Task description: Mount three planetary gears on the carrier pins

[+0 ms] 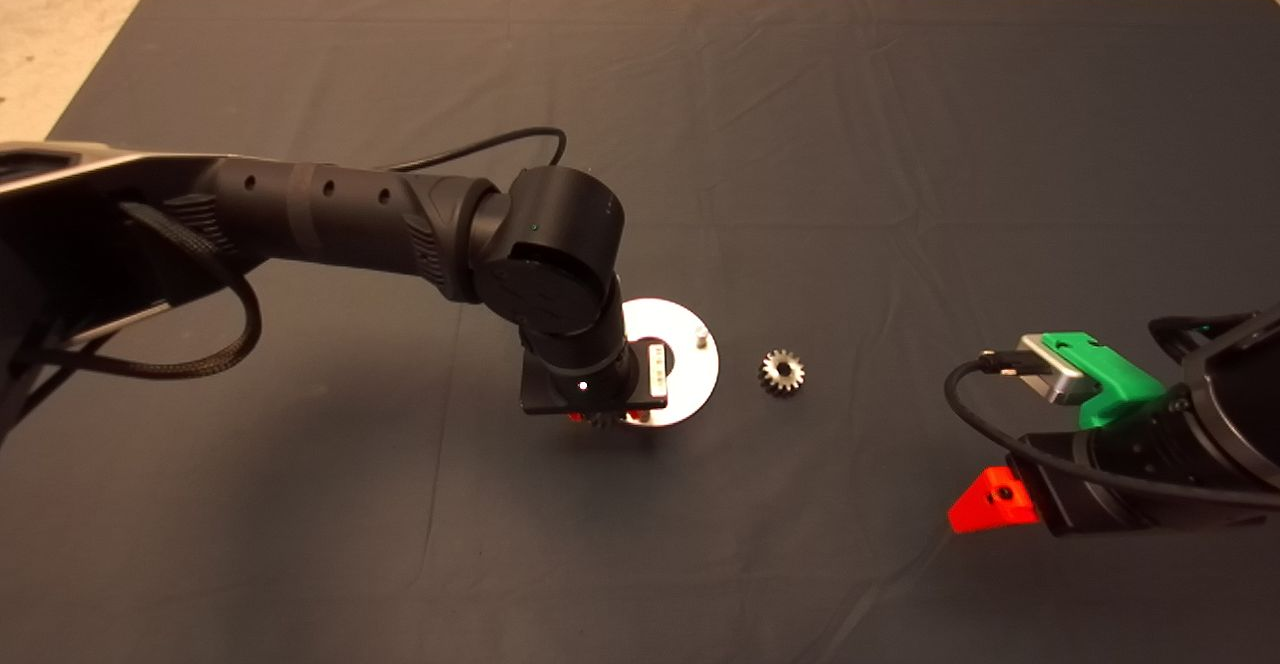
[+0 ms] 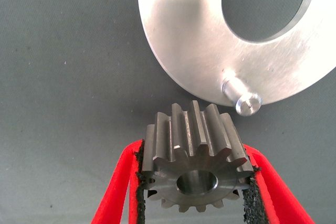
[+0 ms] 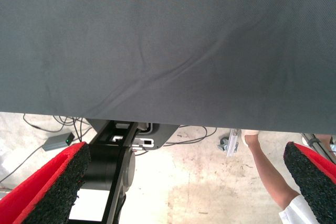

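My left gripper point(image 2: 197, 184) is shut on a silver planetary gear point(image 2: 195, 158), its black pads pressing the teeth on both sides. The gear hangs just off the rim of the flat silver carrier disc point(image 2: 189, 35), close to one upright carrier pin point(image 2: 242, 98). From above, the left arm covers much of the disc point(image 1: 690, 369); another pin point(image 1: 702, 337) stands on its right side. A second gear point(image 1: 782, 372) lies flat on the mat just right of the disc. My right gripper point(image 1: 985, 504) waits open at the lower right edge.
The dark mat point(image 1: 900, 144) has shallow creases. The right wrist view looks past the mat's edge to a concrete floor with cables, a black stand point(image 3: 113, 161) and a person's lower leg.
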You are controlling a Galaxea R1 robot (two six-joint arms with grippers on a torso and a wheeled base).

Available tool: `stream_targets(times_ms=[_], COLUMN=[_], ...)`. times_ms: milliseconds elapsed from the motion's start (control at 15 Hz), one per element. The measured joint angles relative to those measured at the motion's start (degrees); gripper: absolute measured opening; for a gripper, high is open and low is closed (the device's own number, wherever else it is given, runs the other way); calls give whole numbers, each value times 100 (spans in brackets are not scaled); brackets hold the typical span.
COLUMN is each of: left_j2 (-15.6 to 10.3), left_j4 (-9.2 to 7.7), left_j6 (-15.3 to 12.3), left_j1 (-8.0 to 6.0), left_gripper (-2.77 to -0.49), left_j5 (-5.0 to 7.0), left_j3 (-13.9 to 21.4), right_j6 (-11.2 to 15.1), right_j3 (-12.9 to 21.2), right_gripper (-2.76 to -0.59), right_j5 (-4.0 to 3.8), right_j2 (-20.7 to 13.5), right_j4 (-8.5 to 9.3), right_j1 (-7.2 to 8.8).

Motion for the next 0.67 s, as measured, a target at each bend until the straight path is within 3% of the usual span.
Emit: stream_targets(times_ms=[667], left_j2=[254], left_j4=[-4], left_j6=[-475], left_j1=[-1], left_gripper=[-238], left_j5=[0], left_j3=[-550], right_j6=[0], right_j3=[0], right_gripper=[-60], right_j5=[-2], right_j2=[0], right_j4=[-2], right_j1=[0])
